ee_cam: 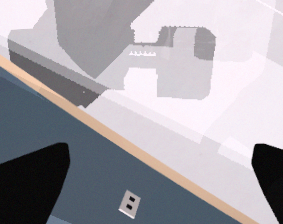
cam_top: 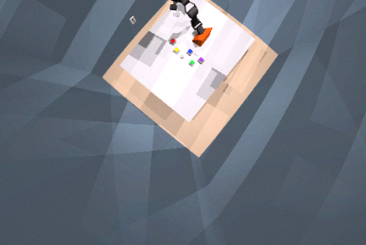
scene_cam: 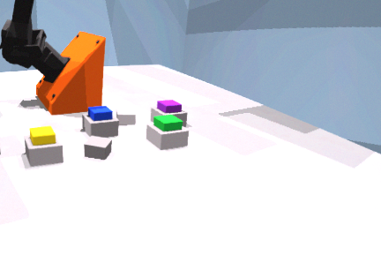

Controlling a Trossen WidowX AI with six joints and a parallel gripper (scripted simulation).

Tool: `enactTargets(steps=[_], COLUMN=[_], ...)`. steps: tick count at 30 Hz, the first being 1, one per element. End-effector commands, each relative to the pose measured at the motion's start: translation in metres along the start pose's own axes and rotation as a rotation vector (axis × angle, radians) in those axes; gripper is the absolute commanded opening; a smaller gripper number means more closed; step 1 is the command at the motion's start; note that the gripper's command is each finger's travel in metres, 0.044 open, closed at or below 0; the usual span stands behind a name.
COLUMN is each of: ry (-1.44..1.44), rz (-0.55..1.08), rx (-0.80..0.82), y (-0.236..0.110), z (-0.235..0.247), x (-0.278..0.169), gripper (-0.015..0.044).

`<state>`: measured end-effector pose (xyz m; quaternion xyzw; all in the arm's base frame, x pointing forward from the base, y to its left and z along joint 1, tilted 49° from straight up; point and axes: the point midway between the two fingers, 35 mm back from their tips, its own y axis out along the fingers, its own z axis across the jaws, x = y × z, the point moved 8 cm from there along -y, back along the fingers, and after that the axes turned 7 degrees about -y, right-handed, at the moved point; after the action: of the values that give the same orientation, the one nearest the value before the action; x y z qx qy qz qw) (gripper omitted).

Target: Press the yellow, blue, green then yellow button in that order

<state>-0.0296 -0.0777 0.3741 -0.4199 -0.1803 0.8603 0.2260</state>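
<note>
Yellow button (scene_cam: 42, 135), blue (scene_cam: 100, 112) & green (scene_cam: 168, 122) btns carry no readable writing; claw (ee_cam: 158, 183) apart, empty.

above buttons: open | grey block (scene_cam: 98, 147) between yellow button (scene_cam: 42, 135), green button (scene_cam: 168, 122): obstacle

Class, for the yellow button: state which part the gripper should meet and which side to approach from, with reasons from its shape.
Meet the flat yellow cap on top, coming straight down: it stands proud of its grey housing and faces up. No grasp is needed; the gripper is open and holds nothing.
</note>
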Motion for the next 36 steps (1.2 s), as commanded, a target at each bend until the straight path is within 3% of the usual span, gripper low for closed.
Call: enactTargets(steps=[1, 11, 21, 29, 36], ry=[-0.009, -0.581, -1.344, -2.042, -2.701], rz=[-0.001, -0.003, 0.091, 0.23, 0.378], rx=[-0.007, -0.361, -0.657, -0.781, -0.758], y=[0.001, 0.055, 0.089, 0.082, 0.05], z=[0.0, -0.02, -0.091, -0.173, -0.25], x=[0.0, -0.027, -0.066, -0.086, -0.084], gripper=[0.04, 0.04, 0.04, 0.04, 0.04])
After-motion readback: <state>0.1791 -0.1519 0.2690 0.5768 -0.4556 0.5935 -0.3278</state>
